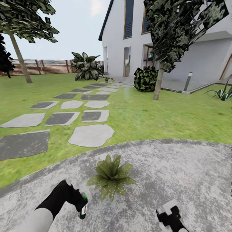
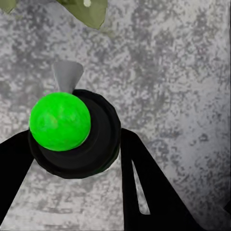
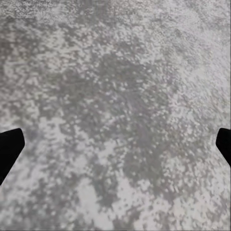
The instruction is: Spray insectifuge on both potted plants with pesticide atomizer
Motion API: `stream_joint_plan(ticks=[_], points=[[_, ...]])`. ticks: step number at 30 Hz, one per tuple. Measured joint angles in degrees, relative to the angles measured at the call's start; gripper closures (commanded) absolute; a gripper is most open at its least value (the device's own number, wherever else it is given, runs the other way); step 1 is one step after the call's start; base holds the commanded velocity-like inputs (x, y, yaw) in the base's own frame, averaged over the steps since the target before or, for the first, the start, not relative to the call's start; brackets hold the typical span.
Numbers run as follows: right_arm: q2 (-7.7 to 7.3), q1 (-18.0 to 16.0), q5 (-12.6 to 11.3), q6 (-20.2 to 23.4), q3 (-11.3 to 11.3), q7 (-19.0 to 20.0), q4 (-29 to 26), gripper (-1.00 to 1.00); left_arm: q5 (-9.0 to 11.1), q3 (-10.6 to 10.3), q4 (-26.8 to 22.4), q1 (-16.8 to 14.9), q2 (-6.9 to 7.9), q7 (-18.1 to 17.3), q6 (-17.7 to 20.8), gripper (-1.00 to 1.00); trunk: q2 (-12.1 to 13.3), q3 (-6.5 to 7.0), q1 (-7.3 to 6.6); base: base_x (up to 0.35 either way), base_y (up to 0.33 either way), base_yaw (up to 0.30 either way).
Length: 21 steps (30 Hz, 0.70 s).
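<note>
Green-capped pesticide atomizer (image 2: 72, 132) pinched in left hand (image 2: 72, 159) beside speckled potted plant (image 1: 111, 176); right hand (image 3: 115, 144) spread.

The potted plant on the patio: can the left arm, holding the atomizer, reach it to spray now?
Probably yes: the left gripper holds the pesticide atomizer just beside the potted plant, nothing between them.

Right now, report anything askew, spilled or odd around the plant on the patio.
Nothing stands out. The potted plant sits upright on the patio, whitish specks on its leaves. The left gripper holds the atomizer beside it; the right gripper is open and empty.
</note>
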Motion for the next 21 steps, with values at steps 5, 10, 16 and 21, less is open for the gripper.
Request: stream_joint_plan(ticks=[5,10,16,21], points=[[-0.15,0.0,7.5,0.1,0.7,18.6,-10.0,-1.00,0.9,0.2,0.5,2.9,0.34,2.4,-15.3,1.00,0.0,0.01,0.00,-0.336,0.000,0.000],[0.49,-0.2,13.8,0.4,0.8,37.5,-15.0,-1.00,-1.1,-0.7,2.3,3.0,0.16,2.0,-18.6,1.00,0.0,0.01,0.00,-0.320,0.000,0.000],[3.83,-0.3,14.9,0.5,0.8,47.4,-19.6,1.00,-3.8,-1.9,2.5,2.9,-0.24,1.8,-19.1,1.00,0.0,0.01,-0.03,-0.098,0.000,0.000],[5.59,-0.3,15.1,0.4,0.9,48.2,-19.7,1.00,-3.9,-2.4,2.5,2.9,-0.49,1.8,-19.2,1.00,0.0,0.01,-0.04,-0.003,0.000,0.000]])
